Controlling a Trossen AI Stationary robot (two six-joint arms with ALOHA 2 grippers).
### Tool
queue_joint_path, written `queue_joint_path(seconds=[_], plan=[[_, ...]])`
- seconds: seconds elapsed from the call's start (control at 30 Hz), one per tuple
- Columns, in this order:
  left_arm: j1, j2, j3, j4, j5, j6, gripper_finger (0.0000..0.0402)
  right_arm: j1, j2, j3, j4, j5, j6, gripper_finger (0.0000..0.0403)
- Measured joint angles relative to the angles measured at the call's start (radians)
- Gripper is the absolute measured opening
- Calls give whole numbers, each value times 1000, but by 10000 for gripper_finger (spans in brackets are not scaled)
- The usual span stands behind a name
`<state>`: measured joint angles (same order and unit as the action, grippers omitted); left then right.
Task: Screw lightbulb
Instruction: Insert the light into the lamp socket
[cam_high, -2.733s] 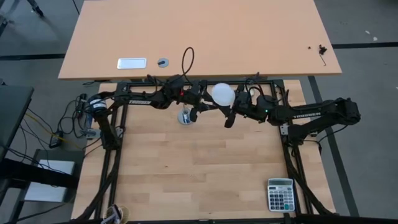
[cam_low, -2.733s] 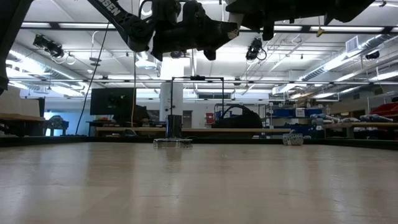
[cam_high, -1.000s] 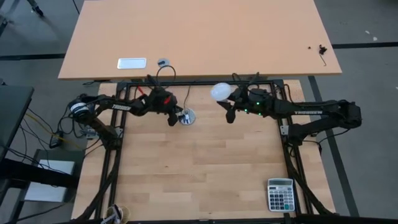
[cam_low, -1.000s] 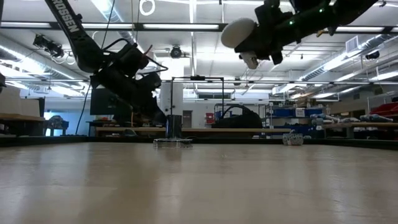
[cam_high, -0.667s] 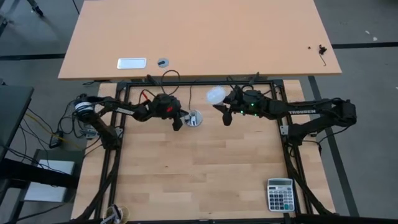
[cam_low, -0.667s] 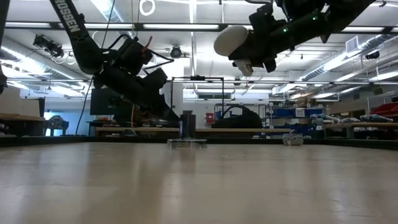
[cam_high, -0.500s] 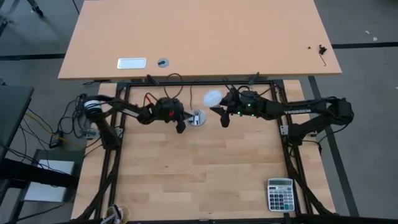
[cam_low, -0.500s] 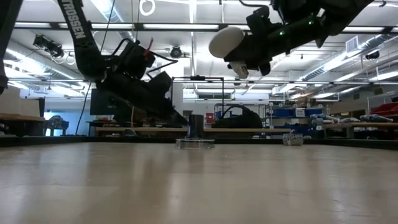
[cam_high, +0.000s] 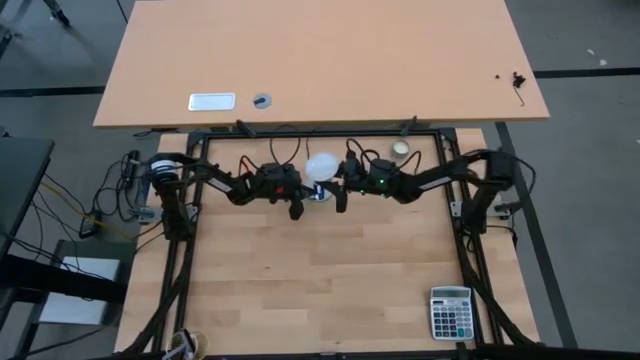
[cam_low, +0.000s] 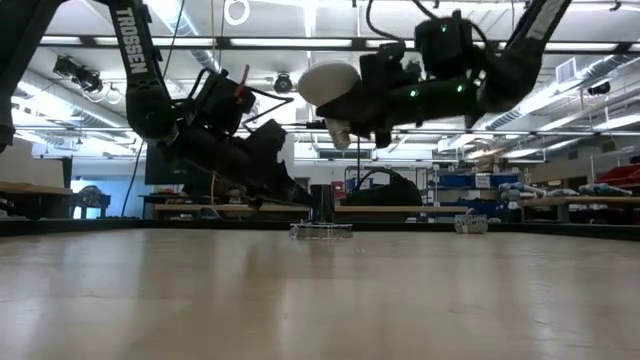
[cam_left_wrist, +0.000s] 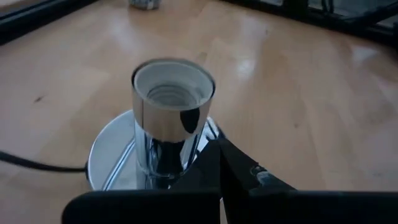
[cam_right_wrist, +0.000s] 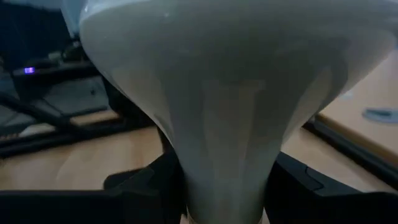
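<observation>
Your bulb (cam_high: 321, 166) had travelled leftward along the table's (cam_high: 300, 290) far edge within the last second and hung above the socket (cam_left_wrist: 172, 115), not yet seated. The right gripper (cam_low: 345, 130), part open, clamped its neck. The left gripper (cam_left_wrist: 219, 163), fully closed and holding nothing, had brought itself against the socket's base. Judgement: alignment still under way; lowering and threading remained.

Lightbulb (cam_high: 322, 166) above socket (cam_left_wrist: 172, 118) – calculator (cam_high: 451, 312) far off, near table's (cam_high: 320, 270) corner
</observation>
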<state>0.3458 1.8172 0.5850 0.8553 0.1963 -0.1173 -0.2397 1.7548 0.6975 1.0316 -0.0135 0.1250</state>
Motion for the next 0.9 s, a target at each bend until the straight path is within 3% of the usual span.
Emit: queue_joint_path(seconds=[0.4,0.67,0.9], plan=[[14,-114,0,-66,61,9,0,-57,245,10,322,-2,10,176],[12,-251,-1,-235,81,33,0,-71,307,70,340,-6,3,176],[11,-366,-1,-262,136,35,0,-82,306,78,307,-7,-17,176]])
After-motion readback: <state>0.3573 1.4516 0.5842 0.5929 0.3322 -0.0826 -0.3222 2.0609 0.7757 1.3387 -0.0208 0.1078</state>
